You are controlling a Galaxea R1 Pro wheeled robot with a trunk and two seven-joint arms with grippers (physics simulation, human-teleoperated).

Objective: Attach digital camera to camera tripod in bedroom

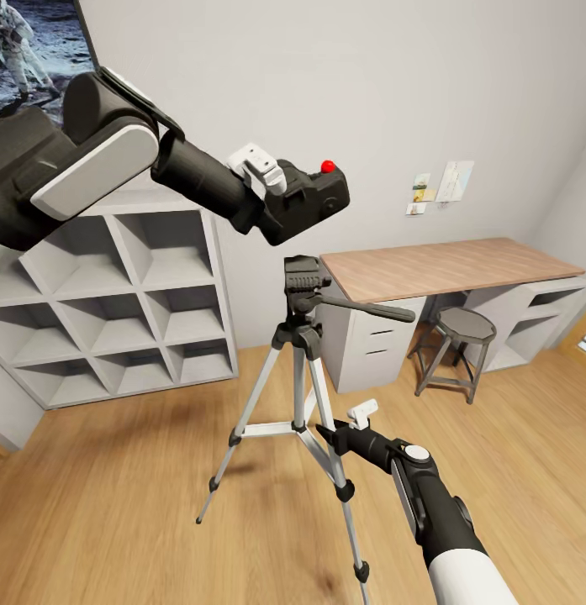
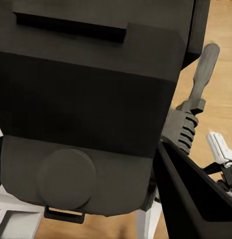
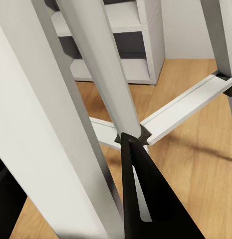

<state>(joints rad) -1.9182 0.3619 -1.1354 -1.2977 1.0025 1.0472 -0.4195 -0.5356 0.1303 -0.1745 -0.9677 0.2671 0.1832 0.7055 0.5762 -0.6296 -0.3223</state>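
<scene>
Black digital camera [image 1: 308, 198] clamped in left fingers [image 1: 263, 172]; right fingers [image 1: 362, 412] straddle camera tripod [image 1: 303, 370] leg.

digital camera [image 2: 86, 99]: edges cropped in left wrist view | camera tripod [image 1: 303, 370]: near foot cut off below | left hand [image 1: 271, 181]: fingertips hidden by camera

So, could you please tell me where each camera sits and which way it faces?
Head view: on the head, looking down at the tripod; both arms show, left gripper holding the camera.
Left wrist view: behind the camera, tripod handle past it.
Right wrist view: by the right gripper, facing tripod legs.
All share the tripod.
</scene>
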